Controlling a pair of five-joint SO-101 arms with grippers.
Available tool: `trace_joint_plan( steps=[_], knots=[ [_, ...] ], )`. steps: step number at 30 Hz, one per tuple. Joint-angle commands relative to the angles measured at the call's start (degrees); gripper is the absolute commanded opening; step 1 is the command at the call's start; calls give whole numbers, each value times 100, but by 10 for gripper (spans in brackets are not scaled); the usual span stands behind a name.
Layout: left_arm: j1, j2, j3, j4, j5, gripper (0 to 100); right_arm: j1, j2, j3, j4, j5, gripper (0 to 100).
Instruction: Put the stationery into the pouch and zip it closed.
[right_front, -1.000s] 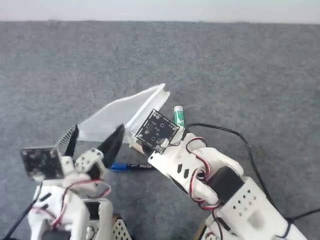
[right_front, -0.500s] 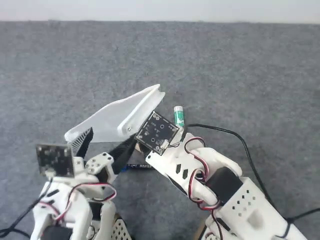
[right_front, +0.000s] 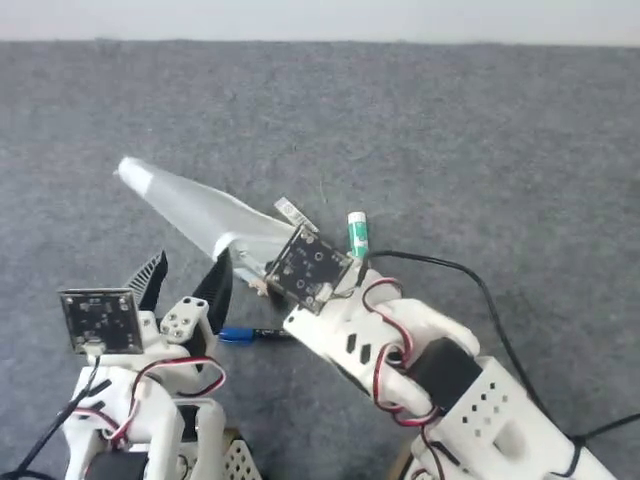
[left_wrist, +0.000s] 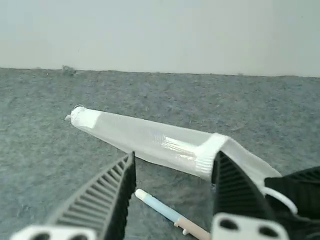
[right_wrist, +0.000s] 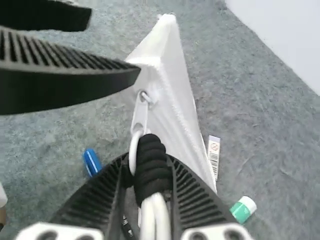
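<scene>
Several pieces of stationery, the blue pen (right_front: 245, 334) and the green-capped stick (right_front: 357, 232) among them, lie on the grey mat (right_front: 480, 130) outside the pouch (right_front: 190, 205), which stretches away from my right gripper (right_wrist: 146, 160). That gripper is clamped on the black loop (right_wrist: 148, 165) of the zip pull, while my left gripper (left_wrist: 175, 160) stands wide apart, gripping nothing. My worry is that any tug on the pull drags the unanchored pouch along, or zips it with nothing inside.
</scene>
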Motion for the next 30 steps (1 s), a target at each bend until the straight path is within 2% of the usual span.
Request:
trace_joint_plan(
  steps=[1,9,16,24,30],
  knots=[
    [-97,-88,75,-202,-369,188,-242,-154,141,-40,-9,7],
    [-123,-79,585,-360,-862,179,-277,-154,158,-22,-9,7],
    [-132,-79,1068,-791,-1020,10,-259,-154,176,13,0,7],
    [-141,-79,1068,-686,-985,9,-251,-154,229,13,0,7],
    [-870,-79,1059,-730,-721,9,347,-154,229,13,0,7]
  ],
)
